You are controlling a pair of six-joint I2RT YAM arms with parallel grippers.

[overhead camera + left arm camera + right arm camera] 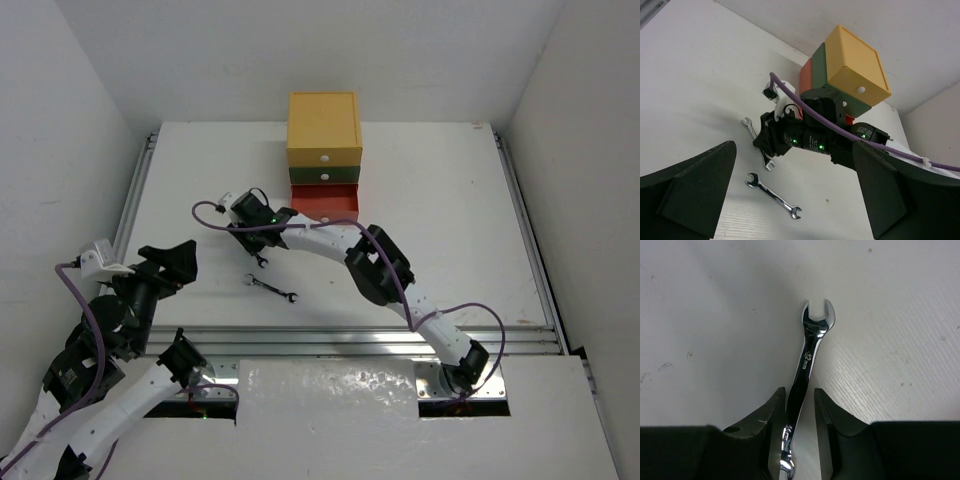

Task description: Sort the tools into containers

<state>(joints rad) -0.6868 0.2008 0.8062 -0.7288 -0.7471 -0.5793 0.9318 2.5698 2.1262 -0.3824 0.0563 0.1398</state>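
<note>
Black right tool (pixel 800 400) narrowly spread, straddling shank of silver wrench (pixel 810 355) lying flat on white table (pixel 450 220); sliver of gap on one side. Second wrench (pixel 273 290) just near-right. Drawer chest (pixel 323 150) far, red drawer (pixel 325 203) sticking out. Left tool (pixel 792 190) spread wide, near-left.

yellow drawer (pixel 323 125) | green drawer (pixel 324 175) | red drawer (pixel 325 203) | white knobs (pixel 323 158) | silver wrenches (pixel 774 196) | white table (pixel 450 220) | purple cables (pixel 840 131)

We lose the wrench (pixel 809 352) off the bottom edge beyond the right gripper (pixel 800 392), which hides most of it from above.
</note>
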